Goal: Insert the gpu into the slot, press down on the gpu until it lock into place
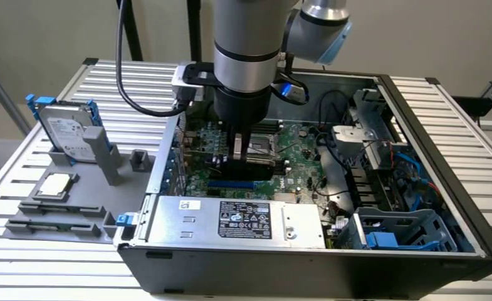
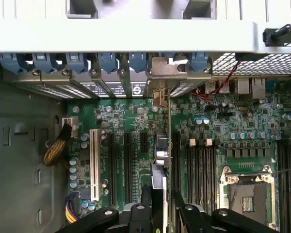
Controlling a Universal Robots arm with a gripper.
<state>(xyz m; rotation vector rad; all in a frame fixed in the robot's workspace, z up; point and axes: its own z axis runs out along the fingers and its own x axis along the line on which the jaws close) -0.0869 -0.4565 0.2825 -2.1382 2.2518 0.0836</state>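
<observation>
GPU [image 1: 250, 169] [image 2: 169, 145] hangs from the claw [image 1: 239, 157] [image 2: 164, 194], and you can see it down inside the big open computer box [image 1: 287, 269]. Your claw is closed on the card and pinches it. In the wrist view you look at the card on its thin edge, standing up over the green board [image 2: 114, 116]. Its metal end plate [image 2: 160, 97] is by the row of blue clips [image 2: 107, 62] along the box's wall.

In the exterior view you can see the long bright-blue slot [image 1: 231, 184] on the board, just beside the dark card and on the side near the silver power box [image 1: 200, 219]. You can't tell from here if the card's bottom edge touches the slot, or if it is locked in.

In the wrist view, you have the square silver chip holder [image 2: 247, 196] well apart from the card, and a long white strip [image 2: 95, 160] on the card's other side. At the exterior view's left, you have a gray tray [image 1: 70, 232] on the striped surface [image 1: 62, 269]. A hard drive [image 1: 68, 135] stands up there, and a small square chip [image 1: 55, 186] lies on the tray.
</observation>
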